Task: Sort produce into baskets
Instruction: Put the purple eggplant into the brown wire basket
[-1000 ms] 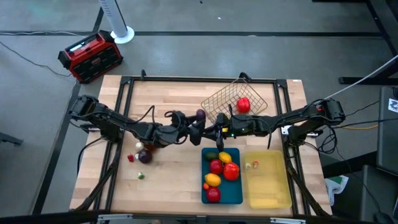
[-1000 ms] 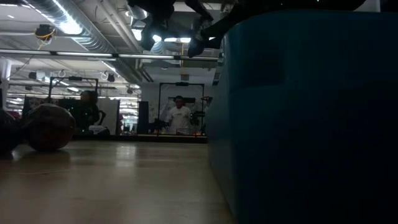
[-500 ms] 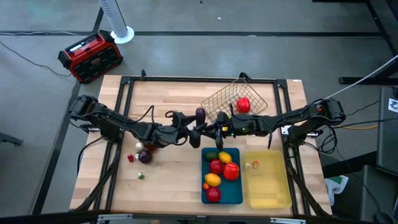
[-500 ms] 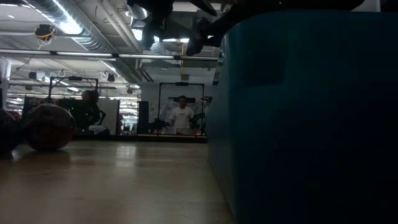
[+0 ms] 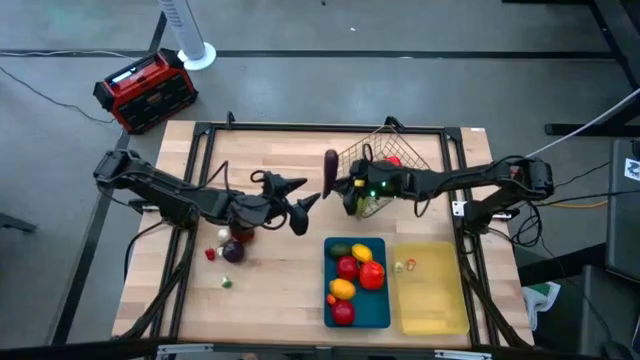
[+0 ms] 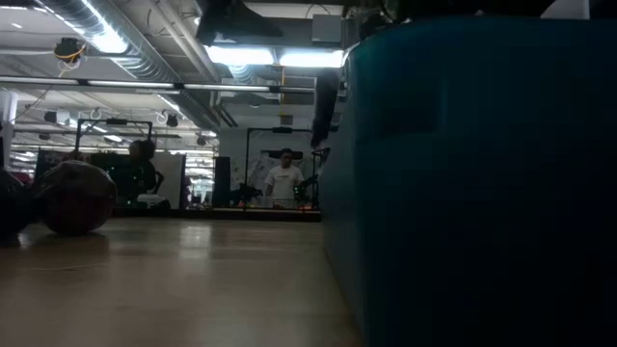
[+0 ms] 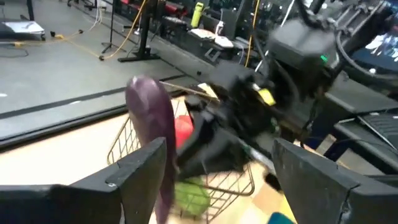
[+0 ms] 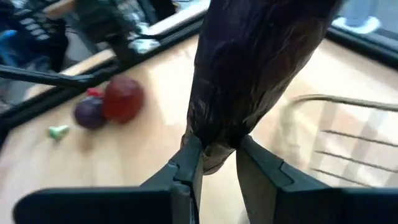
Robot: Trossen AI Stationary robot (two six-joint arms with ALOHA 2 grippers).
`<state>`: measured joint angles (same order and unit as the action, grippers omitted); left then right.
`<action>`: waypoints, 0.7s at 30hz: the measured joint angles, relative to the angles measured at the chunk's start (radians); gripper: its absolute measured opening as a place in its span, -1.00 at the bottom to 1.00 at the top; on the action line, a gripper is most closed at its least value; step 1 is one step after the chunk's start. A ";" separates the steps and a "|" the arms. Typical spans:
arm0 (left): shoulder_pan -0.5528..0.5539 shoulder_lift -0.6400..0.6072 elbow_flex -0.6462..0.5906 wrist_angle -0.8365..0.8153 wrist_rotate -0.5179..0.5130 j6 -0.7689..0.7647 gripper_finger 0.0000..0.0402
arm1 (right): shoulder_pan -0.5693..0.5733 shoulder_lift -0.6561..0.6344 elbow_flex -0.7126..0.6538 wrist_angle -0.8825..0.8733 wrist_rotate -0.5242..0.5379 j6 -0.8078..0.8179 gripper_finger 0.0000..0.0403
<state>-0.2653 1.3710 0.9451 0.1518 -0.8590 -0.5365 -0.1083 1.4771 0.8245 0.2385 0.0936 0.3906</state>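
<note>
A long dark purple eggplant [image 5: 330, 167] is pinched, upright, by the right pincer [image 5: 338, 183] just beside the silver wire-mesh basket [image 5: 400, 160] near the desk's far edge; the left pincer [image 5: 298, 200] is spread, empty.

We are reaching both arms toward the middle of the table, forearms high over the wood. Our left gripper [image 5: 293, 198] is sitting near the table's centre with its jaws spread wide and nothing between them, its fingers [image 7: 138, 167] pointing toward the right arm. Our right gripper [image 5: 335, 186] is hovering just beyond it, wrist stretched inward, its fingers [image 8: 189, 163] pinching the lower end of a dark purple eggplant [image 5: 330, 167] and holding it upright.
</note>
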 joint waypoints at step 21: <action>-0.059 -0.007 -0.001 -0.261 0.001 -0.103 0.44 | -0.203 -0.208 -0.001 -0.384 -0.059 -0.165 -0.59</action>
<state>-0.3246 1.3640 0.9440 -0.1087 -0.8581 -0.6394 -0.3111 1.2694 0.8238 -0.1450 0.0343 0.2261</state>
